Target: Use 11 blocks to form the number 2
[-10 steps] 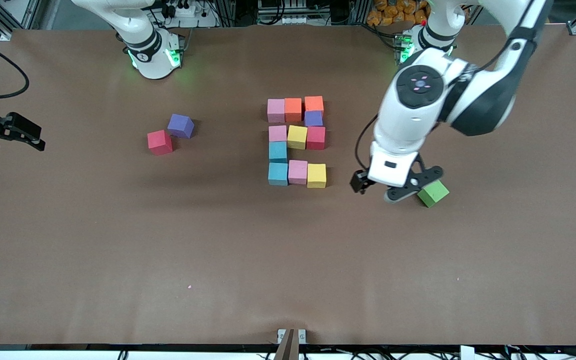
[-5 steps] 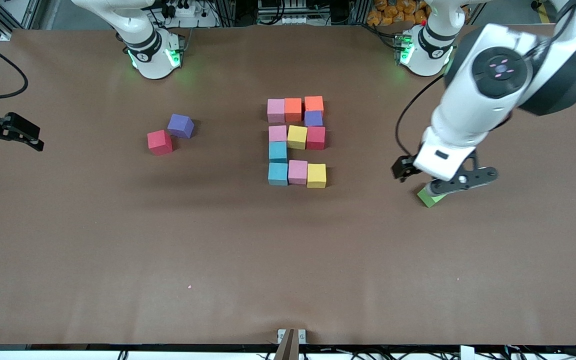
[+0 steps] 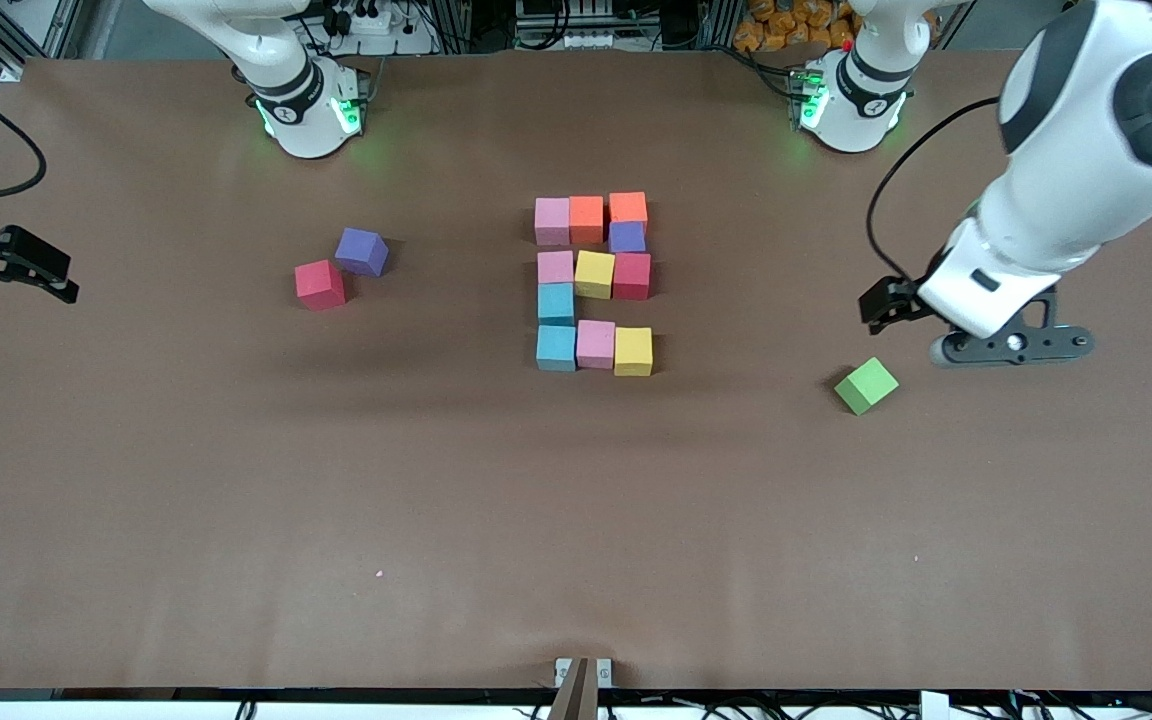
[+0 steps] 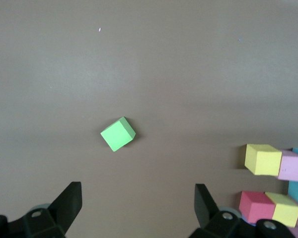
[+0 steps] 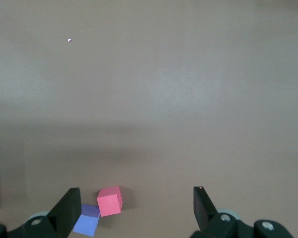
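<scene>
Several blocks form a blocky number 2 (image 3: pixel 594 283) in the middle of the table, three cubes wide and five tall. Its row farthest from the front camera is a pink block (image 3: pixel 552 220) and two orange ones. Its nearest row ends in a yellow block (image 3: pixel 633 351), which also shows as the yellow block (image 4: pixel 262 159) in the left wrist view. My left gripper (image 3: pixel 1011 345) (image 4: pixel 137 198) hangs open and empty over bare table toward the left arm's end. My right gripper (image 3: pixel 48 274) (image 5: pixel 136 198) waits open and empty over the table's edge at the right arm's end.
A green cube (image 3: pixel 866 386) (image 4: pixel 117 134) lies alone on the table between the digit and my left gripper. A loose red cube (image 3: pixel 319 284) (image 5: pixel 110 201) and a loose purple cube (image 3: pixel 361 251) (image 5: pixel 87 219) touch each other toward the right arm's end.
My left gripper has swung from beside the green cube toward the left arm's end of the table. The green cube stays where it was. The right gripper has barely shifted.
</scene>
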### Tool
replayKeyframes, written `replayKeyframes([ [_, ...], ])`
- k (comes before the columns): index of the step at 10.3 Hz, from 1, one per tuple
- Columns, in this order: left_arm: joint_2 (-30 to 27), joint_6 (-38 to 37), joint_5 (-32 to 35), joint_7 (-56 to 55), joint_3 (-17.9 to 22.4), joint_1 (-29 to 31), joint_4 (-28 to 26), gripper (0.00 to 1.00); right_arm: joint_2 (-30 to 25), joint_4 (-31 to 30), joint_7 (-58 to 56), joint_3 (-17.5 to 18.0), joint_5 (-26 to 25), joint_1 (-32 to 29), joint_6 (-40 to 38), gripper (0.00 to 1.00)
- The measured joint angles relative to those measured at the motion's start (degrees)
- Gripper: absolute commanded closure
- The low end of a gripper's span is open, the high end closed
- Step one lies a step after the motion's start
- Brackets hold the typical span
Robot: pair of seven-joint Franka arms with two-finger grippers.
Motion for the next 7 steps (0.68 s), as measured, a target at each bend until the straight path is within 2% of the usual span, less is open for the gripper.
replayKeyframes([
  [2, -2.8, -3.2, -0.5, 4.5, 4.1, -1.0, 0.0, 0.0, 0.0, 0.0, 0.0, 0.0, 0.0, 0.0, 0.0, 0.0],
  [4, -5.2, -4.9, -4.7, 7.4, 9.7, -3.2, -0.1, 0.0, 0.0, 0.1, 0.0, 0.0, 0.0, 0.0, 0.0, 0.0],
  [7, -8.3, -6.1, -6.7, 12.4, 19.9, -10.2, -0.9, 0.0, 0.0, 0.1, 0.0, 0.0, 0.0, -0.4, -0.1, 0.0],
])
